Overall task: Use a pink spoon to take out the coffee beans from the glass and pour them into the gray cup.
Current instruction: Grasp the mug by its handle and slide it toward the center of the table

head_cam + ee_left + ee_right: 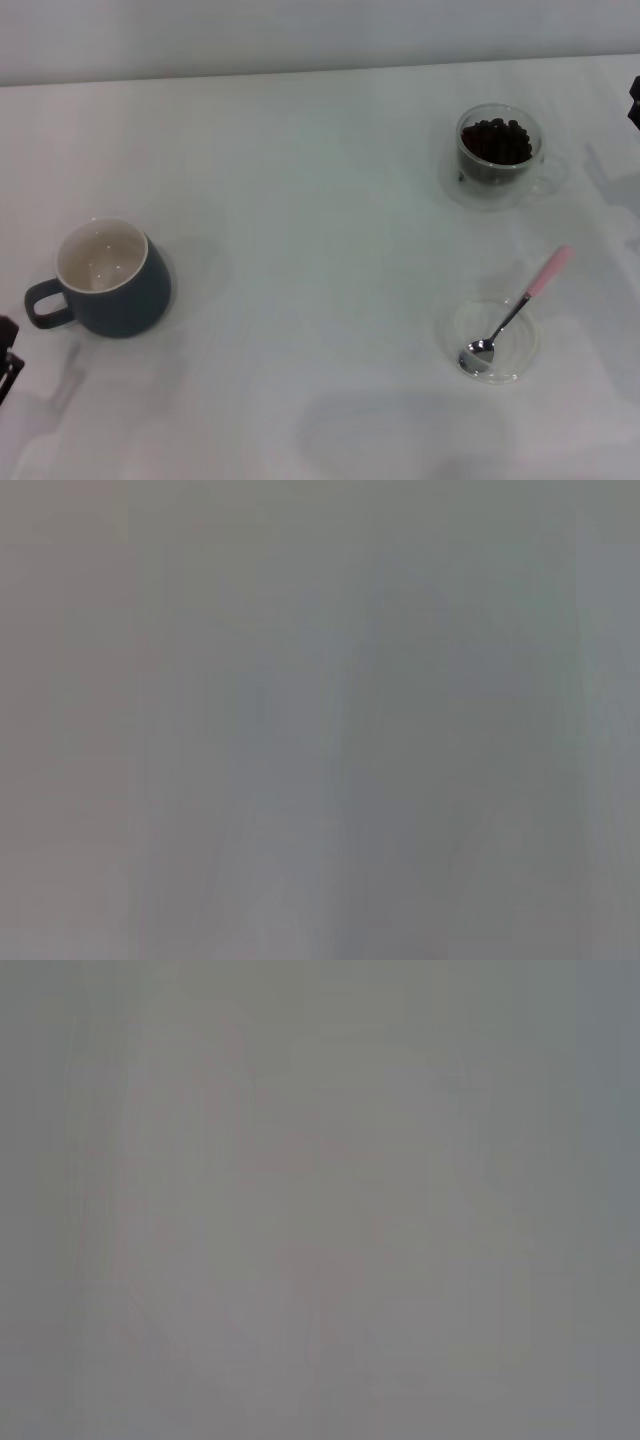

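Pink marked the spoon (516, 312) handle at lower right of the head view, its steel bowl resting in a shallow clear dish (527, 352) and the handle sticking out past the rim toward upper right. Beans (496, 140) filled the glass (497, 157) at upper right; the cup (104, 278) sat well apart at left, with no beans visible inside. Only dark slivers of the left gripper (7, 355) and right gripper (634, 100) showed at the frame edges, so I could not tell how wide either stood or whether the right one held anything; the left one held nothing. Both wrist views showed nothing but gray. Picking up well probably meant the right gripper pinching the raised pink end, not the bowl.
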You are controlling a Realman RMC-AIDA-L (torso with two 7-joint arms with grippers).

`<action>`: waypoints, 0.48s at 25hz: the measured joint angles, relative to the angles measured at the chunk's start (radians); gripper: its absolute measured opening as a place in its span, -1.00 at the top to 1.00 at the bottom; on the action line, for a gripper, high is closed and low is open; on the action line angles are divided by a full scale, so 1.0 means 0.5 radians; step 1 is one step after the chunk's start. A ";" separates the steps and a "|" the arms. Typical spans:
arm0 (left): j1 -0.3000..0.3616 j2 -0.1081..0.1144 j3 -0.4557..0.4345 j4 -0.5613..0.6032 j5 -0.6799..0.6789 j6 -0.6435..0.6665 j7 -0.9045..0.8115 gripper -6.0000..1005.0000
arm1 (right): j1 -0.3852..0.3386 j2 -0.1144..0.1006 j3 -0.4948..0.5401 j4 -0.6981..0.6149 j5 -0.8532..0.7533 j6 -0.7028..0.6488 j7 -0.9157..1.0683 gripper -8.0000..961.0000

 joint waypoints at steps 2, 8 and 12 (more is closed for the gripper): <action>0.004 0.001 0.000 -0.015 -0.001 -0.033 -0.039 -0.75 | 0.000 0.000 0.000 -0.008 0.000 0.000 0.000 -0.63; -0.055 0.006 0.002 -0.030 0.008 -0.283 -0.096 -0.75 | -0.004 0.001 0.000 -0.012 0.000 0.004 0.001 -0.63; -0.113 0.007 0.003 -0.031 0.002 -0.411 -0.119 -0.75 | -0.023 0.001 0.000 -0.018 0.000 0.012 0.002 -0.63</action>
